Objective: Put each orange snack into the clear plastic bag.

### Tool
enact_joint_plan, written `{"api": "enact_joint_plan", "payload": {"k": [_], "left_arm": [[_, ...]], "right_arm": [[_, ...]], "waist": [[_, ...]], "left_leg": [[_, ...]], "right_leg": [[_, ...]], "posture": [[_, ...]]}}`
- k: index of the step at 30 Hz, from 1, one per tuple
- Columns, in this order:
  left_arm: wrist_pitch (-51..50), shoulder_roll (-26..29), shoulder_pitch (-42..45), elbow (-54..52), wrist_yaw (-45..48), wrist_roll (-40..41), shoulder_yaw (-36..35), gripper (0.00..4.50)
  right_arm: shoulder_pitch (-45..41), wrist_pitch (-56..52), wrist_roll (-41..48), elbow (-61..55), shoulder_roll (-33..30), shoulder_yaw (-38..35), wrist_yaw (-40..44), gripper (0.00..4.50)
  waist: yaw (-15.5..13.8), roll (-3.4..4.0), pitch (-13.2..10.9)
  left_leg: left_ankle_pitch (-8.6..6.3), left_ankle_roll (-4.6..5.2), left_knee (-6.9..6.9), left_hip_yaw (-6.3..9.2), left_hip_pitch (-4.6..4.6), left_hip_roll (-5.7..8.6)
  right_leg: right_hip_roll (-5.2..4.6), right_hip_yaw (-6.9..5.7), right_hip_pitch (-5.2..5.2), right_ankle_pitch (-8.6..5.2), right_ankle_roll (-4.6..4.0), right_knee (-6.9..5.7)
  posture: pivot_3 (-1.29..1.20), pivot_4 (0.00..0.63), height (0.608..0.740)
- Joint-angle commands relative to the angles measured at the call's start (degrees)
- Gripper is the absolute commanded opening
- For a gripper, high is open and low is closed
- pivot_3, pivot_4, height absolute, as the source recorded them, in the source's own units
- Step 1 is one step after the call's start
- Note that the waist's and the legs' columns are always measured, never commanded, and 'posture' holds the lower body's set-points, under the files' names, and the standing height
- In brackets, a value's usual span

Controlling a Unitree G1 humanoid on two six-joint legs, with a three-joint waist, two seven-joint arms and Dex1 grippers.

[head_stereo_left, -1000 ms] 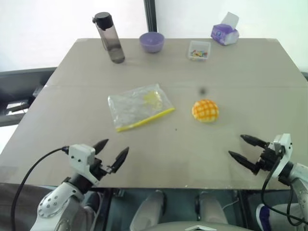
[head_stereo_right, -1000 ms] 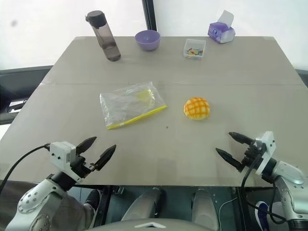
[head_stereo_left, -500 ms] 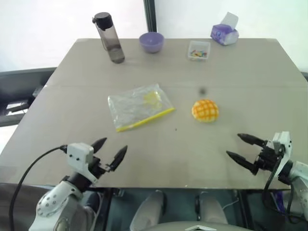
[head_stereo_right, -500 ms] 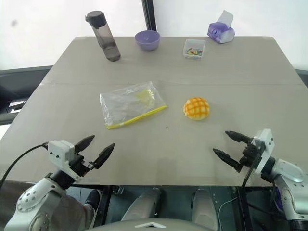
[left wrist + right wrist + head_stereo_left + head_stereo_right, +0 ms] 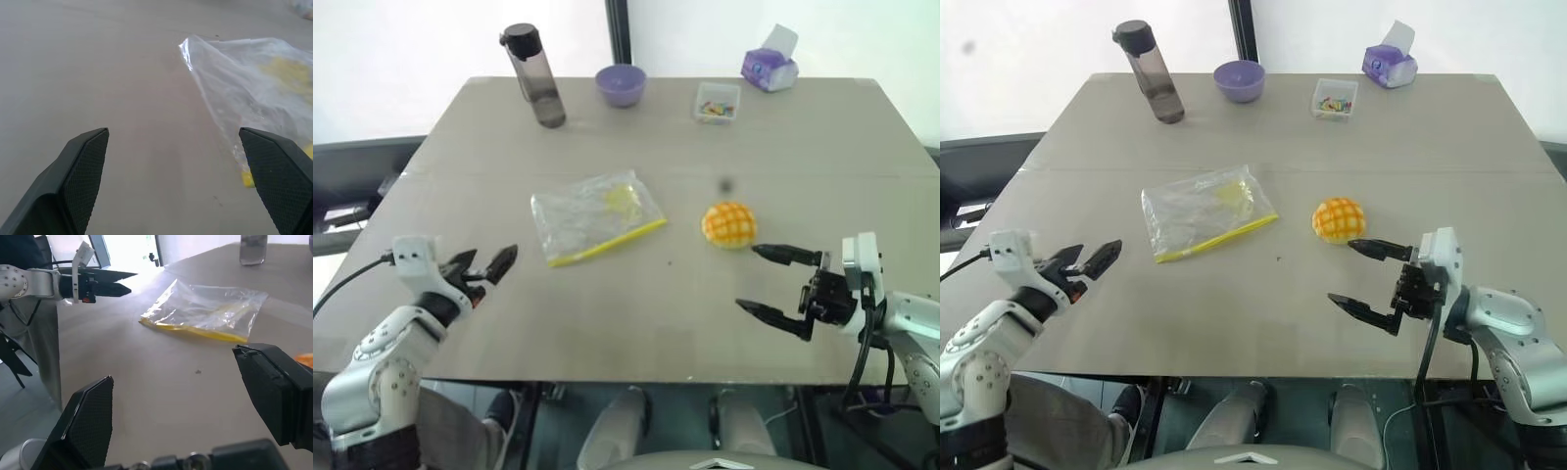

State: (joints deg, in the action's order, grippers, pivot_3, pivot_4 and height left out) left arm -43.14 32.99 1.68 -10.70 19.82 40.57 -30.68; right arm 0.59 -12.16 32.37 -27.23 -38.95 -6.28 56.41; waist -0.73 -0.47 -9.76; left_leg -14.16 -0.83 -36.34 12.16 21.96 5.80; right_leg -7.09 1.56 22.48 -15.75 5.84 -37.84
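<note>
Grey table (image 5: 607,313), dark lidded water bottle (image 5: 533,76) upright at far edge, purple bowl (image 5: 621,84), small clear box of coloured bits (image 5: 719,102), purple tissue pack (image 5: 771,67) at far right

Orange snack (image 5: 729,223): orange-yellow, criss-cross grid. Clear plastic bag (image 5: 595,215): transparent, yellow edge strip. Bench (image 5: 636,137): grey-beige. Bowl (image 5: 621,84): purple.

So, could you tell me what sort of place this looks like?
Probably an indoor test or lab setup: a plain grey table against a bright white backdrop, set with a few props such as a water bottle, purple bowl and tissue box.
</note>
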Motion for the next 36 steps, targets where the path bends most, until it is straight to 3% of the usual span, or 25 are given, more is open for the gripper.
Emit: {"api": "enact_joint_plan", "payload": {"k": [1,7,13,24,28,30,31,32,34,36], "left_arm": [[-4.76,0.08,3.66,2.64,0.46,1.97,2.31,4.5],[-11.24,-4.06,9.31,9.07,1.24,6.0,4.44,4.5],[-9.15,-3.91,14.31,16.15,3.84,0.7,10.01,4.5],[-20.06,-4.64,23.62,26.26,11.02,1.86,13.44,4.5],[-22.12,-6.31,25.32,27.22,10.92,2.31,12.24,3.44],[-22.73,-6.76,25.68,26.85,10.78,2.2,12.18,2.63],[-22.84,-6.95,25.81,26.77,10.58,2.02,12.11,2.43],[-22.92,-7.13,26.07,27.27,10.76,2.03,11.98,1.87],[-23.7,-7.24,26.35,27.77,11.16,2.39,11.65,1.66],[-24.85,-7.36,26.37,27.74,11.54,3.04,11.11,0.71]], "right_arm": [[-2.07,-0.56,0.39,-2.6,0.55,0.84,-1.47,4.42],[-4.82,-2.08,1.22,-5.11,1.77,1.91,-3.94,4.42],[-6.91,-3.15,0.31,-7.07,2.27,3.99,-5.16,4.42],[-9.3,-2.92,-0.61,-6.33,3.09,5.24,-6.27,4.42],[-9.44,-3.14,-0.79,-6.48,3.39,5.38,-6.62,4.5],[-9.78,-3.44,-0.93,-6.64,3.48,5.52,-6.95,4.5],[-10.04,-3.44,-1.18,-6.6,3.53,5.62,-7.15,4.5],[-10.46,-3.27,-1.64,-6.26,3.69,5.75,-7.46,4.5],[-11.04,-2.5,-3.14,-5.41,3.9,6.15,-7.89,4.5],[-11.15,-1.58,-4.98,-4.6,3.94,6.76,-7.82,4.5]], "waist": [[0.04,-0.01,0.0],[0.03,0.0,0.02],[-0.34,0.14,0.13],[-0.25,0.28,0.27],[-0.25,0.28,0.27],[-0.11,0.27,0.27],[-0.02,0.27,0.27],[-0.01,0.27,0.27],[0.04,0.26,0.27],[0.02,0.24,0.26]], "left_leg": [[0.0,-0.01,0.0,-0.01,-0.01,0.0],[0.14,-0.27,0.0,-0.03,0.03,-0.02],[0.14,-0.25,-0.02,-0.06,-0.02,0.01],[0.11,-0.17,-0.09,0.0,-0.1,0.05],[0.22,-0.36,-0.09,0.02,-0.08,0.06],[0.22,-0.36,-0.09,0.01,-0.06,0.06],[0.22,-0.37,-0.09,0.01,-0.06,0.06],[0.23,-0.37,-0.09,0.01,-0.05,0.06],[0.23,-0.38,-0.09,0.0,-0.06,0.06],[0.23,-0.38,-0.09,-0.02,-0.05,0.06]], "right_leg": [[0.0,0.02,0.0,0.01,-0.02,0.0],[-0.01,0.06,0.1,0.03,-0.05,-0.04],[-0.02,0.09,0.06,0.03,-0.04,-0.09],[0.01,0.09,-0.02,0.16,0.04,-0.11],[-0.03,0.1,-0.02,0.16,0.04,-0.09],[-0.03,0.1,-0.03,0.17,0.05,-0.08],[-0.03,0.1,-0.03,0.17,0.05,-0.08],[-0.01,0.1,-0.02,0.17,0.05,-0.09],[0.0,0.1,-0.01,0.17,0.05,-0.1],[0.01,0.1,-0.01,0.17,0.06,-0.09]], "posture": [[0.0,0.15,0.74],[0.0,0.15,0.74],[0.0,0.15,0.74],[0.0,0.15,0.74],[0.0,0.15,0.74],[0.0,0.15,0.74],[0.0,0.15,0.74],[0.0,0.15,0.74],[0.0,0.15,0.74],[0.0,0.15,0.74]]}}
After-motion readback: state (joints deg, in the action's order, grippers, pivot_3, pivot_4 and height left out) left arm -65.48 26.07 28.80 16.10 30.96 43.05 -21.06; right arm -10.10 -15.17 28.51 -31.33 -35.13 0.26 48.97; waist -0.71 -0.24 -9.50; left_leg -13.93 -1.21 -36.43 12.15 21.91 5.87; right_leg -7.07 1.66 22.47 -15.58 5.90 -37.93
